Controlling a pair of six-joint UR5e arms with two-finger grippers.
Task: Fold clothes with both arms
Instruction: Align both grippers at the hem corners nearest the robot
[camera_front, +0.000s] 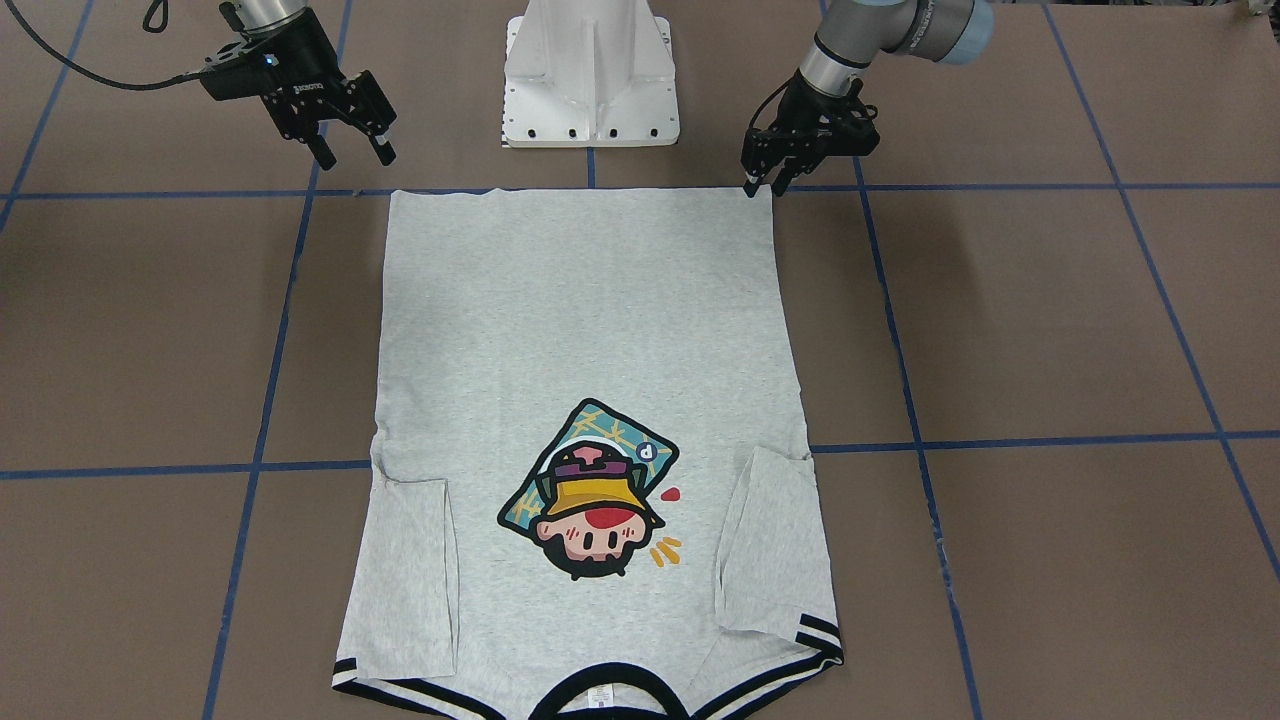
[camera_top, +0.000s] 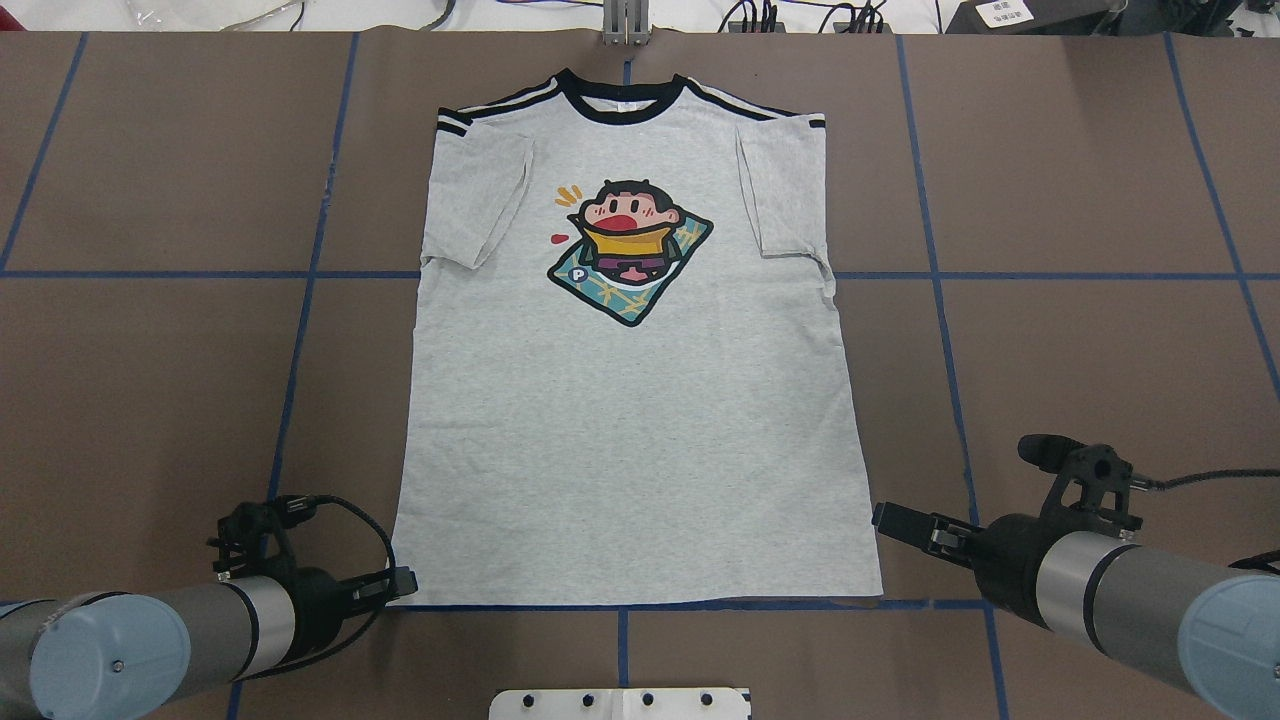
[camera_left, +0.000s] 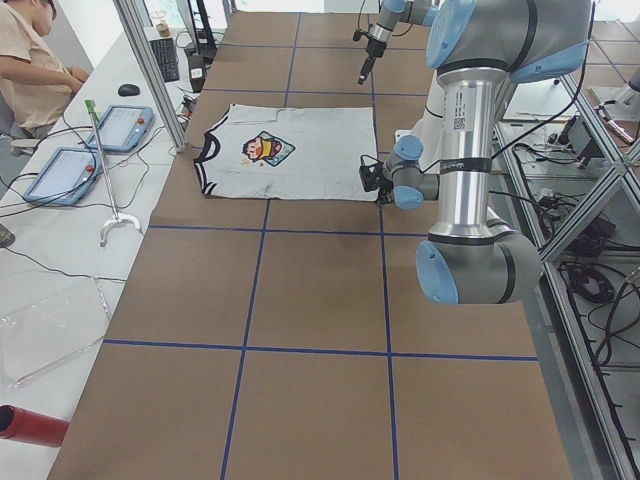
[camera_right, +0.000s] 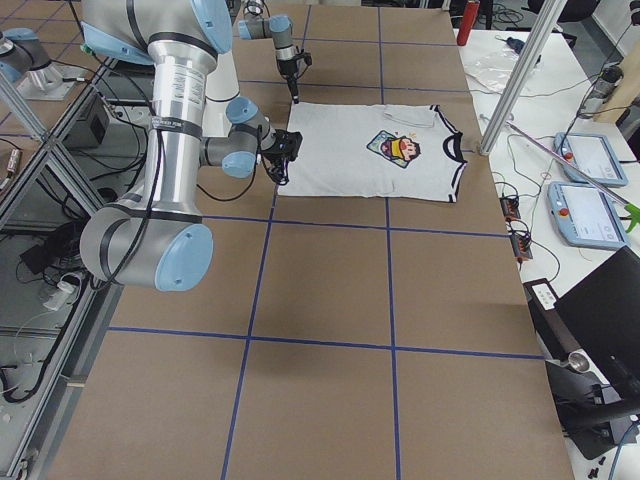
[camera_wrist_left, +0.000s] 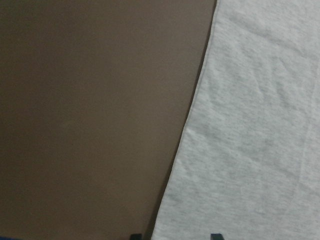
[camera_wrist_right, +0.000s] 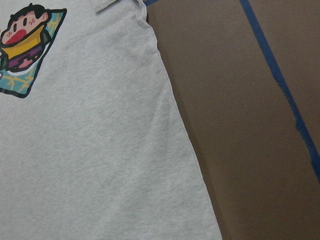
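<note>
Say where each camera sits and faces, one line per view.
Front-facing: across the table, facing the robot; shows base, left gripper, right gripper.
Overhead: behind the robot, looking down on the T-shirt; both grippers.
Exterior left: table's left end, looking along it; left arm near.
Exterior right: table's right end; right arm near.
Left wrist: down on the T-shirt's edge; fingertips show.
Right wrist: down on the T-shirt's side; no gripper.
Shared: front-facing and overhead see the print from opposite sides.

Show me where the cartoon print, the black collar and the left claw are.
cartoon print (camera_top: 630, 250): overhead view, middle of the figure.
black collar (camera_top: 620, 116): overhead view, front of the neckline.
left claw (camera_front: 764, 186): front-facing view, between its fingertips.
</note>
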